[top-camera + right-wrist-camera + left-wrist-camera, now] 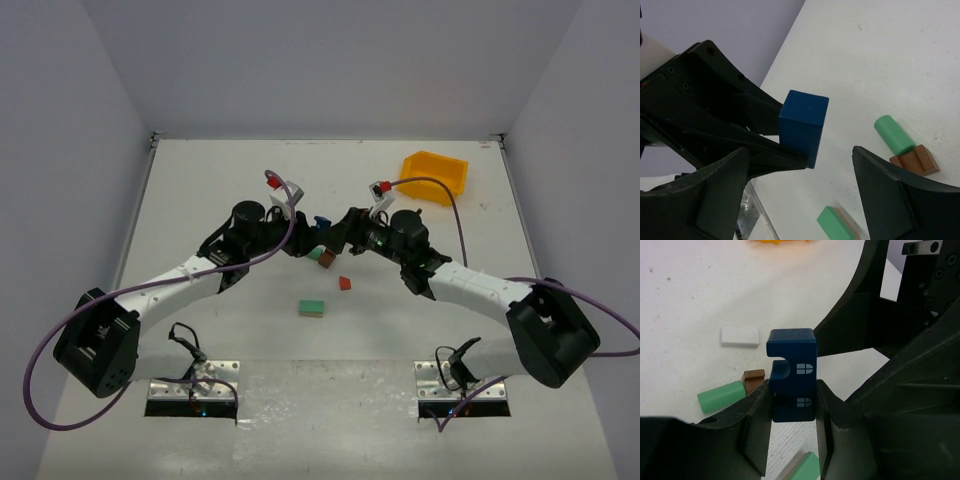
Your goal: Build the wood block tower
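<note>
My left gripper (793, 390) is shut on a dark blue block (792, 365) with an arch cutout and printed windows, and holds it above the table. In the top view this gripper (310, 240) and the blue block (320, 222) are at the table's middle. My right gripper (345, 234) faces it closely, open and empty (800, 200), with the blue block (802, 125) just ahead of its jaws. A green cylinder (894, 134) lies against a brown piece (915, 161). A green brick (313, 308) and a small red block (345, 283) lie nearer.
A yellow plastic bin (434, 176) stands at the back right. A white flat block (740, 336) lies beyond the green cylinder (720, 395) and brown piece (754, 377). The two arms nearly touch at the centre. White walls enclose the table.
</note>
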You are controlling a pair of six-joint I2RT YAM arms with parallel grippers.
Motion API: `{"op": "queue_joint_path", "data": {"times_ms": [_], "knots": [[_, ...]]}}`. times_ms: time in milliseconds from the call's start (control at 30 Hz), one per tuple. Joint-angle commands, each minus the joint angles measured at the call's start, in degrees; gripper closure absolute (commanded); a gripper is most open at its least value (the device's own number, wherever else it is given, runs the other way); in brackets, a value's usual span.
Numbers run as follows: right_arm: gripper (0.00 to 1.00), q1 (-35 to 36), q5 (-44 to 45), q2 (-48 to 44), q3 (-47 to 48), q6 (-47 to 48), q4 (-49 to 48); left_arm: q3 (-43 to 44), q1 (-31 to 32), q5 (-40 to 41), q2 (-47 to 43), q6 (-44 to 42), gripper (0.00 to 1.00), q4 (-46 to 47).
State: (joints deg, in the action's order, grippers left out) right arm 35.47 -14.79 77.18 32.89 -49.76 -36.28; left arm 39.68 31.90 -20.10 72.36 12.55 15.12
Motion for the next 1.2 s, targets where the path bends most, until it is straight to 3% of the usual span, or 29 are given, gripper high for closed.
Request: {"op": "queue_joint_path", "data": {"times_ms": [0, 133, 467, 1167], "knots": [[0.26, 1.31, 5.72, 1.13, 3.62, 1.24, -2.02, -0.43, 1.21, -0.47, -1.47, 0.42, 0.99, 4.10], [0.34, 1.80, 8.99, 1.31, 3.32, 0.32, -2.04, -0.57, 1.41, -0.03, -1.78, 0.37, 0.99, 4.30], [0.43, 1.80, 13.23, 1.44, 5.19, 0.97, 0.48, -0.61, 1.90, 0.41, -2.04, -0.02, 0.98, 3.82], [0.42, 1.21, 19.13, -4.07, 5.60, 5.69, 5.81, -1.71, 1.97, 2.63, -4.53, -0.30, 0.98, 2.89]]}}
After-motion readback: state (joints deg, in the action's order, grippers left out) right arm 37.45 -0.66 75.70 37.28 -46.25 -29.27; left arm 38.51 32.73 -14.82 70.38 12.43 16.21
